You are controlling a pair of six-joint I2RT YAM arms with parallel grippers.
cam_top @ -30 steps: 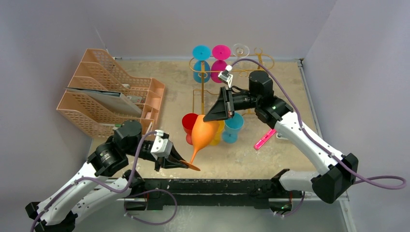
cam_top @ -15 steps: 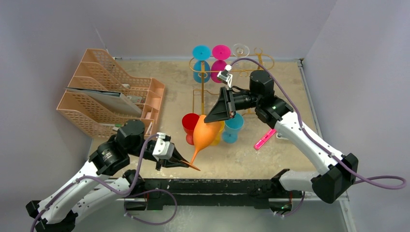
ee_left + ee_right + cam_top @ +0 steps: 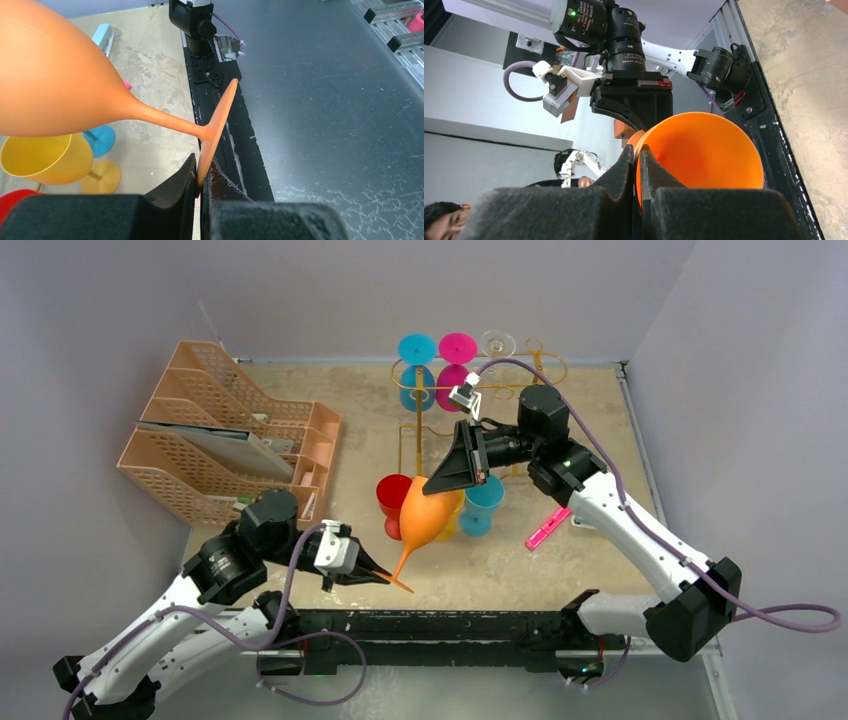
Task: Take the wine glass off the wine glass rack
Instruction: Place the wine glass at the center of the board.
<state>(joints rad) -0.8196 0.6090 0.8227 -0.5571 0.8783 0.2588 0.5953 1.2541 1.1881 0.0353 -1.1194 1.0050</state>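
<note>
**One orange wine glass (image 3: 425,515) held off the wine glass rack (image 3: 402,445) by two grippers.**

The glass hangs tilted above the near middle of the table (image 3: 600,420), in front of the rack and clear of it, bowl up toward the rack and foot down toward the arms. The left gripper (image 3: 380,578) is clamped on the edge of the foot; the right gripper (image 3: 440,483) is pinched on the bowl's rim. Three glasses hang on the rack: one blue (image 3: 416,350), one pink (image 3: 457,348), one clear (image 3: 497,343). Three more stand on the table under the orange one: red (image 3: 392,492), yellow (image 3: 452,512), blue (image 3: 485,495). One pink pen-like thing (image 3: 548,528) lies to their right. The peach mesh file trays (image 3: 200,455) sit at the table's left edge.
</note>
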